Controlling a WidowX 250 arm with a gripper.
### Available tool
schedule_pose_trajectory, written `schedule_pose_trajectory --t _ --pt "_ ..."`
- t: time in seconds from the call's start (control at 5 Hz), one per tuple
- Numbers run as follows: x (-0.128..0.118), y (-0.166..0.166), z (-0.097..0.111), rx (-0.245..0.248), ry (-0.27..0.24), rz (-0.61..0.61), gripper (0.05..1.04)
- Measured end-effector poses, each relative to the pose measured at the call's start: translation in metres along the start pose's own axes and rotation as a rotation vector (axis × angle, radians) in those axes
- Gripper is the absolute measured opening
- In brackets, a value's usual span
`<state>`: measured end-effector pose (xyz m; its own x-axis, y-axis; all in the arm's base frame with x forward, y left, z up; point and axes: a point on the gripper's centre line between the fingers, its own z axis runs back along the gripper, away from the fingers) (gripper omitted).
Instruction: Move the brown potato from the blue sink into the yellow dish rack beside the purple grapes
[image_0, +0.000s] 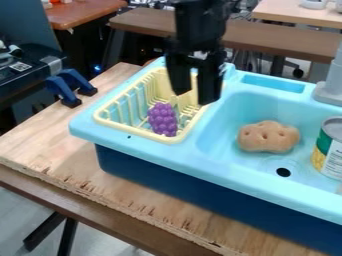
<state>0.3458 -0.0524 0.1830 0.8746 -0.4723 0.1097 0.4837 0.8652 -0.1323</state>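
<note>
Purple, knobbly plastic toy grapes (163, 119), one bunch, lie in one pale-yellow slatted plastic rack (135, 130), just below and left of the black two-finger pincer (194, 95), whose fingers stand wide apart around nothing. No grip looks made, so any lifting seems undone. Right of the pincer are one brown, lumpy potato-like toy (269, 137) and, farther off, one labelled metal can (331, 150).

Gap between rack (138, 131) and potato (268, 137)
Can (332, 150) obstructs the basin (220, 120); faucet (332, 82) rises at the far edge of the sink (294, 101).
</note>
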Motion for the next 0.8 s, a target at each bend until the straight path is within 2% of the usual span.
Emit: schedule_pose_trajectory --t 0.2,0.4,0.6,0.8 --pt "0.021 -0.012 0.006 0.042 0.039 -0.091 1.005" --pt "0.043 -0.022 0.001 0.075 0.054 -0.162 1.005" --pt "0.057 -0.028 -0.016 0.091 0.091 -0.203 1.005" --pt "0.055 -0.031 -0.035 0.091 0.127 -0.193 1.005"
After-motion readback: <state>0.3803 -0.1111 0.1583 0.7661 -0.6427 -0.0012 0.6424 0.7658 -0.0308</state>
